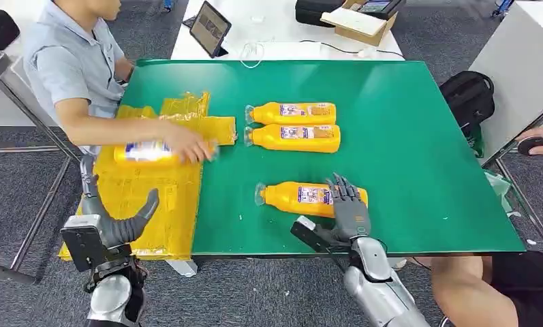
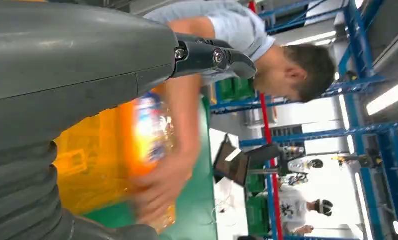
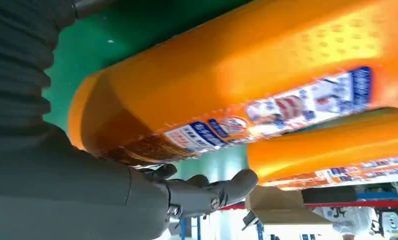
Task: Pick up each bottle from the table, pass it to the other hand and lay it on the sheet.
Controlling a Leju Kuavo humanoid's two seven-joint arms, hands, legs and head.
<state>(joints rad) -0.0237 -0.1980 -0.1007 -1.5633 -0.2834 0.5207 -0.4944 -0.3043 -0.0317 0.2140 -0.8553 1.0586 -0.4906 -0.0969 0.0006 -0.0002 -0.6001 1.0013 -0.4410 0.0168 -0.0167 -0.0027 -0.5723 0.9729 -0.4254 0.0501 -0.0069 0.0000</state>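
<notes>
**Right hand over the near bottle, a person's hand blurring the one on the sheet**

The right hand is over the base end of the nearest bottle, which is resting on its side on the green table, cap pointing toward the yellow sheet. In the head view its open fingers are held out above the bottle; the right wrist view is showing the bottle's base close against the palm, with the fingers open along its side. The hand is open and not gripping the bottle.

The left hand is hovering over the sheet's near edge with fingers apart and nothing in them.

A person's hand is covering one end of a bottle on the sheet, and both are smeared by motion, so the label is unreadable. The left wrist view is showing the same bottle as an orange blur.

Two more bottles are lying side by side farther back on the table, apparently touching.
</notes>
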